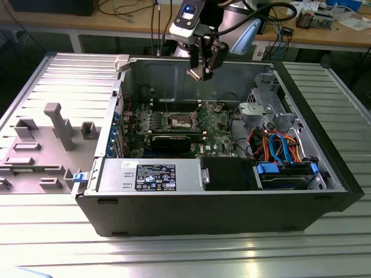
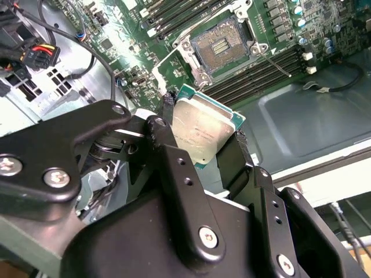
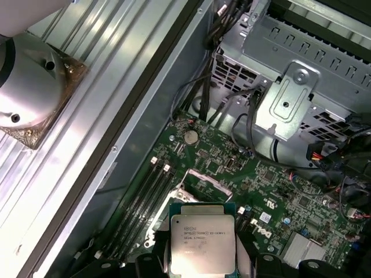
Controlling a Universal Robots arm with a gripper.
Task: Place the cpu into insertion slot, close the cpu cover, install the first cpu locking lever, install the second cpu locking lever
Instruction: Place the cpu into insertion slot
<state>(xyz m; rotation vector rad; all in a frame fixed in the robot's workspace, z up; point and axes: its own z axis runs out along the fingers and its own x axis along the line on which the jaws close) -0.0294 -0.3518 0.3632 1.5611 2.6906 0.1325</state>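
Gripper [image 2: 204, 130] is showing matte black bars with silver screws [image 2: 208, 237]; arm [image 1: 243, 29], upper centre in exterior view, is showing grey casing, black cable [image 1: 279, 8].

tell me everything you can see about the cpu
The cpu is a small flat square chip. It has a dull silver-grey metal top with faint print, set on a thin green base that shows as a rim. The gripper is shut on it, with black fingers pressing two opposite edges. It hangs in the air above the green board, apart from the open socket, and is not yet seated.
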